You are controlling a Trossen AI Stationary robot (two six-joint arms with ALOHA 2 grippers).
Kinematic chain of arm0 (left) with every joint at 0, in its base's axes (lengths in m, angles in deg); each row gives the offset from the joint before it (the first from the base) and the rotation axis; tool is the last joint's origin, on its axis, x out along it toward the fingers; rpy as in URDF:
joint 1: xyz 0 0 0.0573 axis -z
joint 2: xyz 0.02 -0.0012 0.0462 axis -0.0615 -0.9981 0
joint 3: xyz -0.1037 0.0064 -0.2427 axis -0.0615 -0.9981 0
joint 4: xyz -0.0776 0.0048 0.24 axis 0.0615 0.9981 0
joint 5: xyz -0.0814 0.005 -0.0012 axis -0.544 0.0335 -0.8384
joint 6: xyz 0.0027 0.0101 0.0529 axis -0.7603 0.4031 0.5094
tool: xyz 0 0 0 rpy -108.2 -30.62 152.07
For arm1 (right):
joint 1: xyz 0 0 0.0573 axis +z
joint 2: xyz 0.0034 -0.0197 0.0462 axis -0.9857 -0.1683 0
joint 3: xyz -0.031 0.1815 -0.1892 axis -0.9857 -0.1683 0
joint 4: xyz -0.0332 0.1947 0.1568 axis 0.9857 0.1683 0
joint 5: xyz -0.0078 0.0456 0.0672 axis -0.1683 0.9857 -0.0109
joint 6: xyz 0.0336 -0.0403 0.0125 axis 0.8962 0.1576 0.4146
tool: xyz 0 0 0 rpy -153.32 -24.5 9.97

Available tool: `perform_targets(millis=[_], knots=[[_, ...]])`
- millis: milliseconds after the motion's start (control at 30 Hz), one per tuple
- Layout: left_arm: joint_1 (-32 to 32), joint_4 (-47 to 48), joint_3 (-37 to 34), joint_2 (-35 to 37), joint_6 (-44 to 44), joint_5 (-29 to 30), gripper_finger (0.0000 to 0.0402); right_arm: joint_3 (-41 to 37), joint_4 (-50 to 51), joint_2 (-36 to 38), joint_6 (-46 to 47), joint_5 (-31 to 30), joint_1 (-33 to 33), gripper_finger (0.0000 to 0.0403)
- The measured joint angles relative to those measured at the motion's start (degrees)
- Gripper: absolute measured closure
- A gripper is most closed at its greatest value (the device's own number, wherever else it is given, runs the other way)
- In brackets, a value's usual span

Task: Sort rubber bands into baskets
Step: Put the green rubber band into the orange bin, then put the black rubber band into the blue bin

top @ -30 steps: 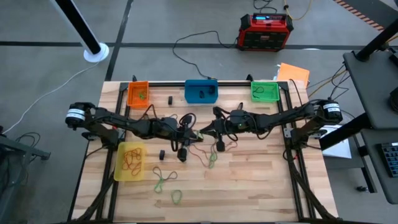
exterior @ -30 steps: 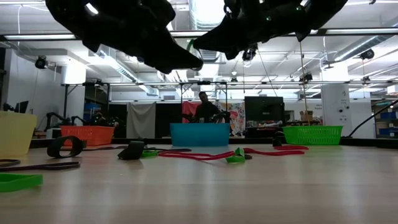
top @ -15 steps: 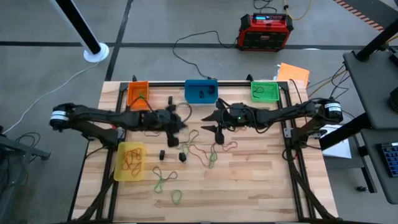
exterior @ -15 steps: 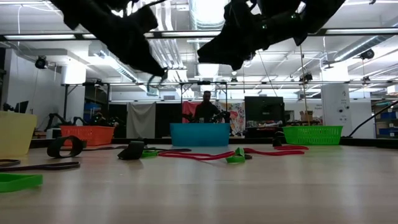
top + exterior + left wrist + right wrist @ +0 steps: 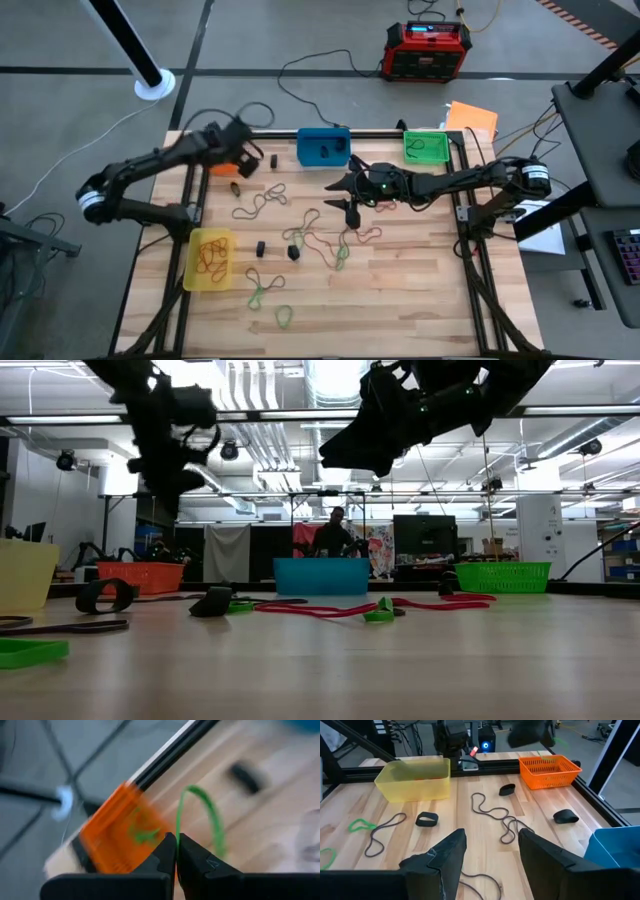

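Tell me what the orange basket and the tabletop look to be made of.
Orange basket: probably moulded plastic, since its walls are a fine open grid with a solid rim in one even colour. Tabletop: wood, seemingly jointed planks in pale and darker strips with visible grain; the finish looks smooth and matte.

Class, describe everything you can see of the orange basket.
The orange basket is a small rectangular plastic bin with latticed mesh walls and an open top. It stands upright at the table's far left corner, against the black frame rail. Green rubber bands lie inside. The left gripper, shut on a green rubber band, hangs above it.
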Motion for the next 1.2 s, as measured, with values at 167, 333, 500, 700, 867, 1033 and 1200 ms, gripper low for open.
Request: perform_targets(millis=[167, 333, 500, 700, 867, 1033, 1200], knots=[[-10.7, 0.7, -0.4, -4.7, -1.6, -4.0, 0.0402, 0.0, 0.2, 0.0, -0.5, 0.0, 0.0, 0.0225], [-12.9, 0.4, -0.1, -9.8, -1.4, -2.9, 0.0402, 0.0, 0.3, 0.0, -1.0, 0.0, 0.0, 0.0227], [-12.9, -0.4, 0.2, -13.5, -2.4, 1.4, 0.0399, 0.0, 1.6, -0.1, -1.0, -0.1, 0.0, 0.0225], [-12.8, -0.3, 0.2, -15.1, -2.7, 2.5, 0.0361, 0.0, 2.0, -0.1, -0.5, -0.1, 0.0, 0.0224], [-12.7, -0.6, 0.1, -14.1, -2.7, 3.6, 0.0325, 0.0, 2.6, -0.1, -0.5, -0.1, 0.0, 0.0227], [-10.3, 0.8, 0.0, -10.8, -3.4, 2.1, 0.0303, 0.0, 2.8, -0.1, -0.9, -0.1, 0.0, 0.0225], [0.6, -1.2, -2.3, -2.0, -5.2, -4.6, 0.0296, -0.1, 2.7, -0.1, -1.6, -0.1, 0.0, 0.0226]])
